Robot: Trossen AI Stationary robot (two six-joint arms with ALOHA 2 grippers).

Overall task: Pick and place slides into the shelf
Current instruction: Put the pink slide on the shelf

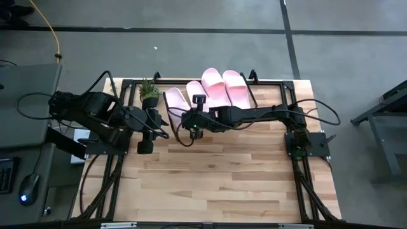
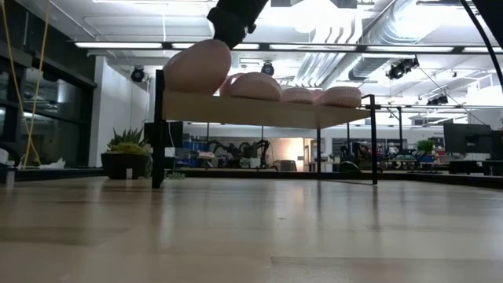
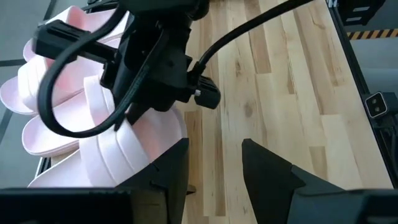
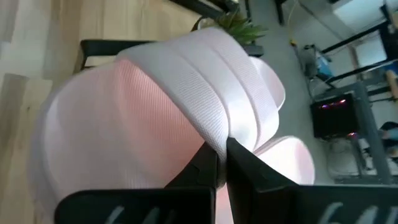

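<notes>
High view is showing you the shelf (image 1: 267,83) standing at the far edge of the table (image 1: 216,184), and every position below is being given relative to that shelf. Beginning at your left: the left gripper (image 1: 146,132) is hovering just in front of the shelf's left end, its fingers (image 3: 168,171) standing apart with nothing between them. A small potted plant (image 1: 150,93) is sitting at the shelf's left corner. The leftmost slide (image 1: 175,102) is lying at the shelf's left end, overhanging the front edge in the low view. The right gripper (image 1: 196,118) is reaching across to that end, its fingers closed together and pinching the strap of that slide (image 4: 211,106). Moving right along the board, you are seeing three more slides (image 1: 224,88) resting side by side on the shelf, toes pointing away from the table's open area. The right arm (image 1: 267,114) is stretching along the shelf's front edge.
</notes>
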